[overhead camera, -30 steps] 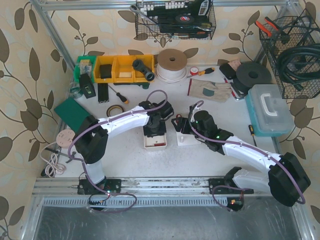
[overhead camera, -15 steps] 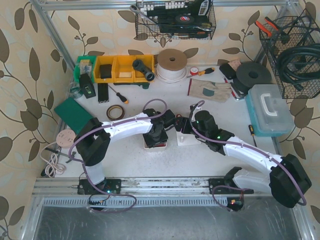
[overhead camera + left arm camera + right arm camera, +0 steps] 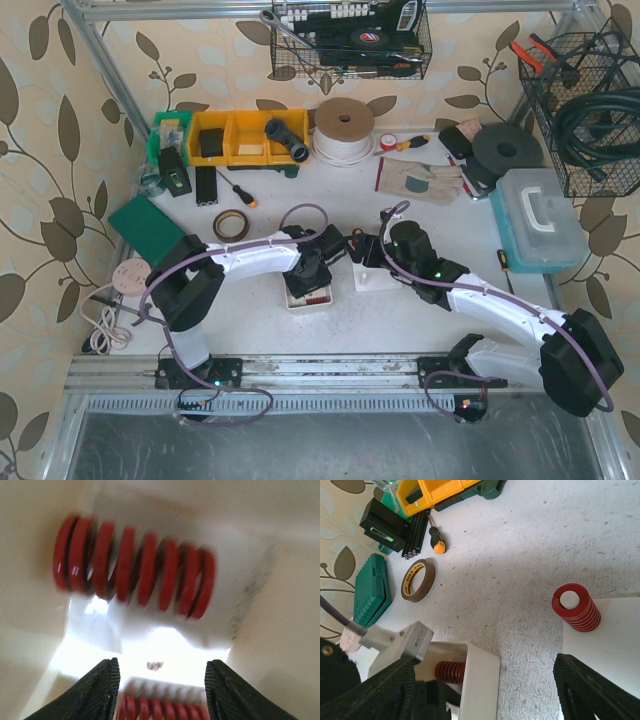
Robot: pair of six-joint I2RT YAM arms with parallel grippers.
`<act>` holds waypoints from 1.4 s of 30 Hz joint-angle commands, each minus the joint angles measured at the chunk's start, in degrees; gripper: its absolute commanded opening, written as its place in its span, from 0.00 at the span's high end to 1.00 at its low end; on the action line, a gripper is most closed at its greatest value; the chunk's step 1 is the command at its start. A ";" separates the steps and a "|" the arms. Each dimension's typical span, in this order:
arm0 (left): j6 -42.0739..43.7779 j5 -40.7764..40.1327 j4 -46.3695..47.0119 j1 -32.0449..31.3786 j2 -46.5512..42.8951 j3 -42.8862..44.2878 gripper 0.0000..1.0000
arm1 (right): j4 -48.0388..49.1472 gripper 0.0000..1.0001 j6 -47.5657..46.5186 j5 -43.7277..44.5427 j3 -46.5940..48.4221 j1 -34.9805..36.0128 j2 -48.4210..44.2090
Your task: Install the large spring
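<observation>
The left gripper (image 3: 161, 664) hangs low inside the white tray (image 3: 300, 303). Its fingers stand apart, with a blurred red coil (image 3: 160, 709) lying between them; whether they press on it cannot be told. Just beyond the fingertips, a large red spring (image 3: 135, 572) lies on its side on the tray floor. To the right, a second red spring (image 3: 576, 607) stands upright on a white base (image 3: 605, 645). The right gripper (image 3: 485, 660) hovers near it, spread wide and holding nothing.
</observation>
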 commanded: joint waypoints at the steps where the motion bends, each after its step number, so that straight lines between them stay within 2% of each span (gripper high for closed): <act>1: 4.58 -4.37 3.88 1.40 1.07 3.24 0.49 | 0.41 0.24 -0.57 -0.45 0.78 -0.01 0.06; 10: 11.19 -8.83 6.15 1.83 -2.32 4.52 0.57 | 0.63 0.24 -0.75 -1.61 1.80 -0.01 1.84; 15: 13.86 -11.89 2.69 1.67 -6.96 7.49 0.59 | -1.95 0.26 -2.58 -4.59 4.42 0.07 3.55; 22: 13.89 -13.59 0.61 1.47 -16.07 6.80 0.60 | -20.39 0.29 -9.52 -7.76 12.19 0.10 0.79; 26: 10.87 -19.35 -4.18 2.44 -24.87 4.01 0.58 | -28.64 0.30 -13.80 -15.13 15.87 0.16 1.15; 30: 11.05 -14.62 -4.68 9.43 -31.72 -2.99 0.57 | -37.60 0.32 -17.32 -19.21 22.30 2.02 5.32; 35: 15.63 -4.18 3.44 20.05 -37.25 -14.47 0.56 | -45.49 0.33 -17.79 -14.85 31.72 10.15 13.13; 42: 23.48 6.59 12.48 27.82 -38.33 -21.27 0.55 | -48.12 0.33 -14.98 -8.80 42.02 18.20 27.87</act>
